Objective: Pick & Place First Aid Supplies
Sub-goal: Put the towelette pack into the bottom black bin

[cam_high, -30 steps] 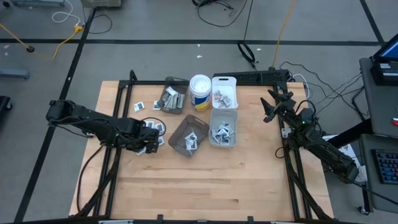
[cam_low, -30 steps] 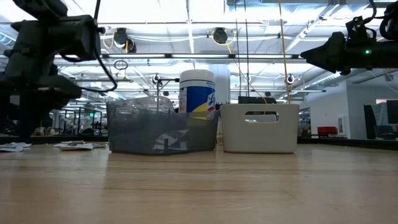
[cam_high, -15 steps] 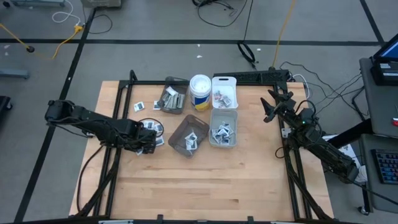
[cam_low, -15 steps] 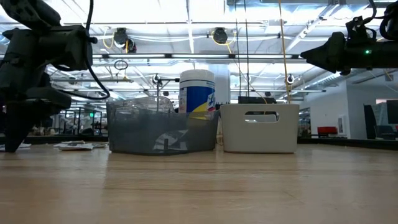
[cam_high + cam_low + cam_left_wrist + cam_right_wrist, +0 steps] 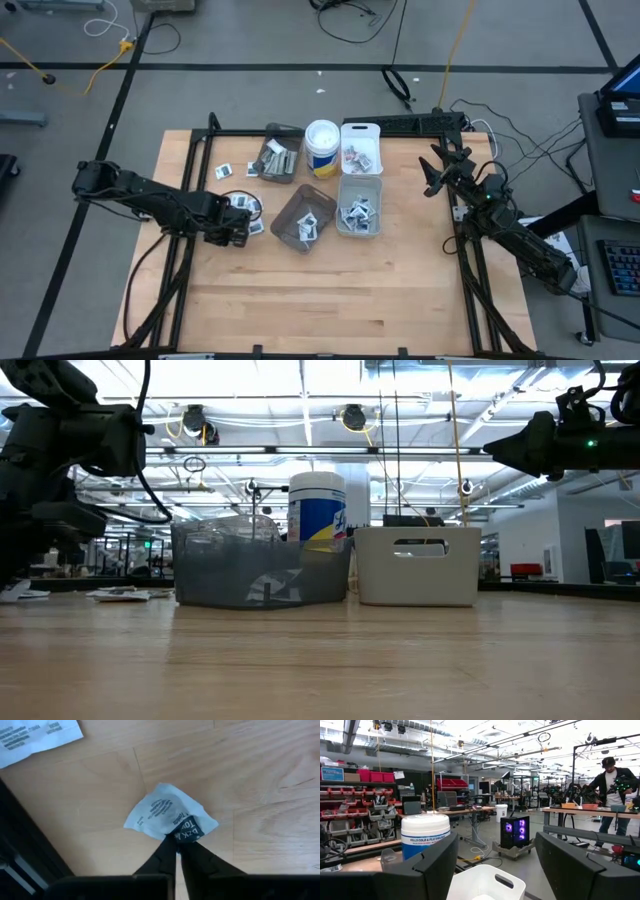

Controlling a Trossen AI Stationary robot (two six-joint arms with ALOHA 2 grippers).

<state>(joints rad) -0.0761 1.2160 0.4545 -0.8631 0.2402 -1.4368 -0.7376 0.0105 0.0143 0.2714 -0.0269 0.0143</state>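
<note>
A small white first aid packet (image 5: pixel 162 812) with dark print lies on the wooden table, and my left gripper (image 5: pixel 177 844) is shut on it. In the high view this gripper (image 5: pixel 238 232) is left of the bins. More packets lie loose beside it (image 5: pixel 252 205) and farther back (image 5: pixel 224 172), and others fill the bins. My right gripper (image 5: pixel 435 175) hangs open above the table's right side and holds nothing; its fingers stand wide apart in the right wrist view (image 5: pixel 495 865). My left gripper pinches the packet's dark-printed corner (image 5: pixel 187 831) between its two fingertips, which come down on it from above. The packet bulges up a little at the pinch. The rest of it lies on the table.
A smoky bin (image 5: pixel 303 218) and a clear bin (image 5: pixel 359 205) with packets stand just right of my left gripper. Behind them are another smoky bin (image 5: pixel 276 160), a wipes canister (image 5: pixel 321 148) and a white bin (image 5: pixel 360 148). A black frame edges the table (image 5: pixel 300 134).
My left gripper has gone a little toward the table's left edge and down to the tabletop. It has shut on the packet lying there.
</note>
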